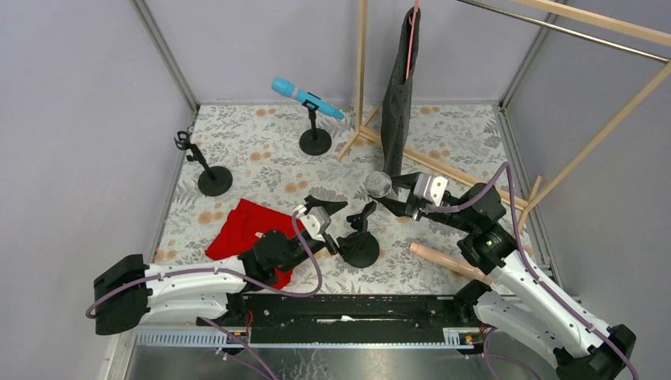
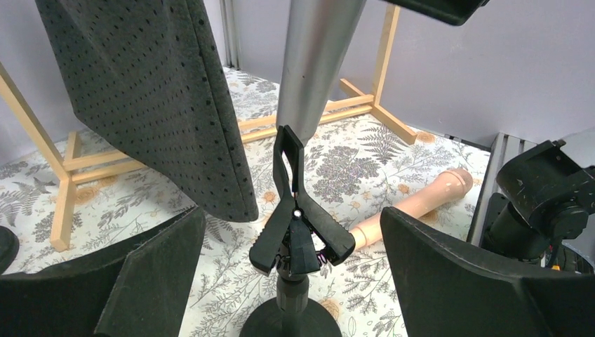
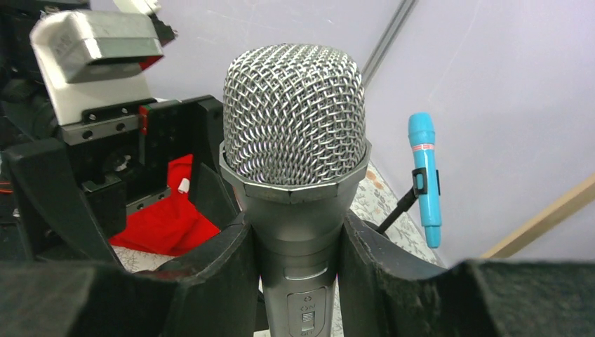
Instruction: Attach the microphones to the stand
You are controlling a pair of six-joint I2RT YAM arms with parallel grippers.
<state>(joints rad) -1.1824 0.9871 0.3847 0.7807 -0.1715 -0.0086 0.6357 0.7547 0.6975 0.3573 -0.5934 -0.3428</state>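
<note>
Two arms meet. Left arm holds its jaws open astride the near stand, seemingly to steady it; right arm clamps its jaws on the silver-grey microphone, tail touching the stand's clip.

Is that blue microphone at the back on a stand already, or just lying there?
On a stand: the blue microphone sits tilted, clipped onto the far stand, head raised.

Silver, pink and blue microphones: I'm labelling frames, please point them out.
silver microphone (image 3: 293, 116), right wrist view, mesh head.
pink microphone (image 2: 415, 205), left wrist view, mid-body.
blue microphone (image 1: 301, 95), top view, mid-body.
</note>
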